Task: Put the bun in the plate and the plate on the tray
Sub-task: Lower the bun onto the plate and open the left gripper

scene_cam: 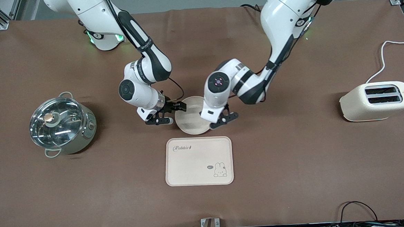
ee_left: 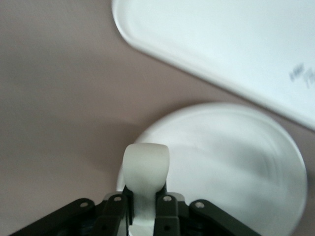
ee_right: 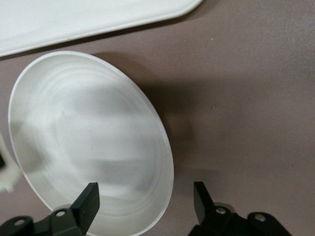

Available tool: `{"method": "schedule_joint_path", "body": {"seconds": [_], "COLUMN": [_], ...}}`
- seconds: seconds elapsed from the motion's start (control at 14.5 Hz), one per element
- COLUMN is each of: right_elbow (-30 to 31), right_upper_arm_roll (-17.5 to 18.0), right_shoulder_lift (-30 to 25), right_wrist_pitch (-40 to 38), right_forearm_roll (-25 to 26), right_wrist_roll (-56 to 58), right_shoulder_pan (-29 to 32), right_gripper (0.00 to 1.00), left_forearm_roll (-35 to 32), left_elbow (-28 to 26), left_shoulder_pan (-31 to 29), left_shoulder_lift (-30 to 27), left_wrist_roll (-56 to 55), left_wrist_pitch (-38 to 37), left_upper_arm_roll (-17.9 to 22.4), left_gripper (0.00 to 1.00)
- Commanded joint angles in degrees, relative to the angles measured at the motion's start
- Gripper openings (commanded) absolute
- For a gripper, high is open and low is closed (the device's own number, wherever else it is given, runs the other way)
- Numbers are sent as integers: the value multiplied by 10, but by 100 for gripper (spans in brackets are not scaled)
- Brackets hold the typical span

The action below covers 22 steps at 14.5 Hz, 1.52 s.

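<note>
The round cream plate (scene_cam: pixel 192 119) lies on the brown table, just farther from the front camera than the rectangular "Rabbit" tray (scene_cam: pixel 198 161). My left gripper (scene_cam: pixel 223 119) is low over the plate's rim on the left arm's side. It is shut on the small pale bun (ee_left: pixel 145 167), which juts out past its fingertips over the plate (ee_left: pixel 231 157). My right gripper (scene_cam: pixel 171 114) is open at the plate's other rim. In the right wrist view (ee_right: pixel 146 194) one finger is over the plate (ee_right: pixel 88 137) and the other over bare table. The tray shows in both wrist views (ee_left: pixel 221 39) (ee_right: pixel 74 19).
A steel pot with a glass lid (scene_cam: pixel 61 126) stands toward the right arm's end of the table. A cream toaster (scene_cam: pixel 377 100) with a white cord stands toward the left arm's end.
</note>
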State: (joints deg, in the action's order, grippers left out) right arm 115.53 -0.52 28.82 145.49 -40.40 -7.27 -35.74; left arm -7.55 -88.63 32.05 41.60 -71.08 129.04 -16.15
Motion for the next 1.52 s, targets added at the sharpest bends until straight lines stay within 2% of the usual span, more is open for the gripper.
{"method": "schedule_joint_path", "body": {"seconds": [0.0, 0.14, 0.28, 0.34, 0.41, 0.48, 0.55, 0.62, 0.69, 0.9, 1.17, 1.31, 1.45], "right_elbow": [-7, -7, -7, -7, -6, -5, -4, -3, -3, -1, -6, -33, -85], "right_upper_arm_roll": [-7, -7, -7, -7, -7, -8, -8, -8, -8, -7, -5, -5, -6], "right_shoulder_lift": [8, 11, 16, 17, 18, 21, 23, 23, 23, 20, -16, -12, 23], "right_wrist_pitch": [5, 6, 6, 8, 14, 19, 23, 24, 23, 20, 14, 16, 15], "right_forearm_roll": [-7, -7, -7, -7, -6, -6, -6, -6, -6, -6, -12, -14, -29], "right_wrist_roll": [8, 8, 8, 8, 9, 9, 9, 9, 9, 9, 2, 0, -12], "right_shoulder_pan": [-3, -6, -6, -6, -6, -6, -6, -6, -6, -1, -4, 1, 4], "right_gripper": [74, 66, 57, 48, 43, 38, 27, 8, 0, 0, 0, 0, 0], "left_forearm_roll": [17, 15, 14, 13, 10, 6, 6, 4, 3, 4, 3, 3, 3], "left_elbow": [4, 5, 5, 5, 6, 13, 20, 31, 46, 89, 98, 97, 97], "left_shoulder_pan": [19, 26, 29, 29, 28, 21, 18, 3, -24, -121, -236, -283, -323], "left_shoulder_lift": [12, 25, 29, 26, 21, 10, -2, -23, -42, -101, -173, -213, -251], "left_wrist_roll": [-14, -18, -17, -14, -13, -11, -7, -1, 17, 145, 337, 406, 470], "left_wrist_pitch": [33, 58, 65, 65, 64, 57, 41, 14, -15, -127, -202, -248, -287], "left_upper_arm_roll": [5, 5, 6, 5, 6, 6, 11, 12, 12, 12, 12, 12, 10], "left_gripper": [36, 57, 73, 94, 100, 100, 100, 100, 100, 100, 100, 100, 100]}}
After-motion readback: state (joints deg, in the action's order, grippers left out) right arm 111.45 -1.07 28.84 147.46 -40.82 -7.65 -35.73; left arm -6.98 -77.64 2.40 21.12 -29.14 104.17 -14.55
